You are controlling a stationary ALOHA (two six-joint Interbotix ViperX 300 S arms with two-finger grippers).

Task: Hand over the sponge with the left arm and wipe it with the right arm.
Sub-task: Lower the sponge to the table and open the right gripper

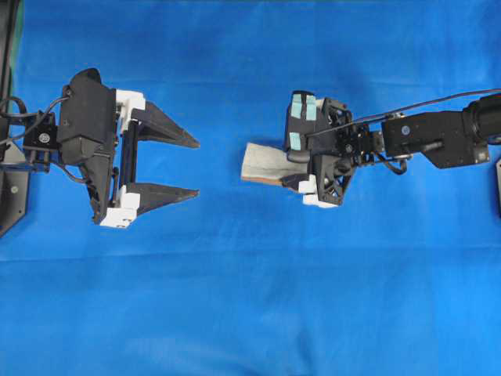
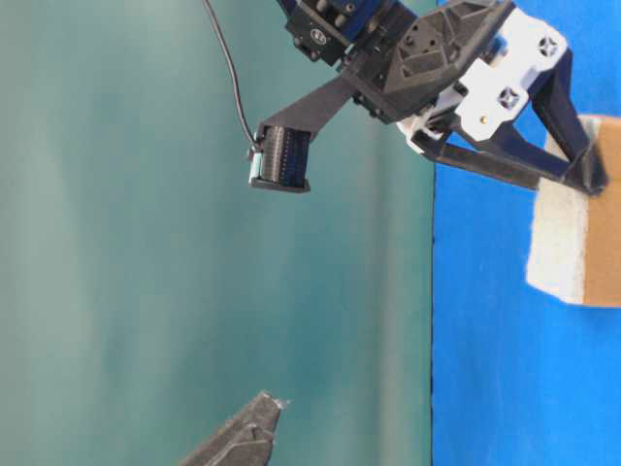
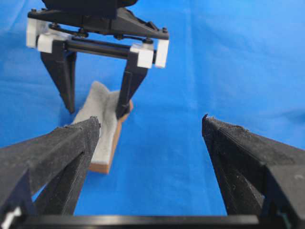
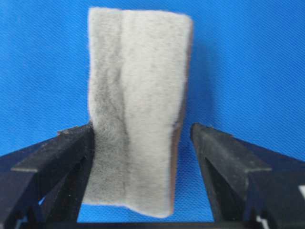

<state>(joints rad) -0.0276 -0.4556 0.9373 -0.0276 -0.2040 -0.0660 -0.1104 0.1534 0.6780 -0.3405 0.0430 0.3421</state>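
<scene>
Sponge (image 1: 264, 164) lies mid-frame on the blue cloth (image 1: 250, 298), between the right gripper's (image 4: 141, 130) spread jaws; left gripper (image 1: 196, 167) gapes wide. Table-level view alone reveals a teal backdrop (image 2: 116, 243).

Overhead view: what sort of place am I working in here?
Most likely a lab test bench. A plain blue cloth covers the table, two robot arms face each other across it, and the only prop is a sponge. A teal backdrop stands behind.
</scene>
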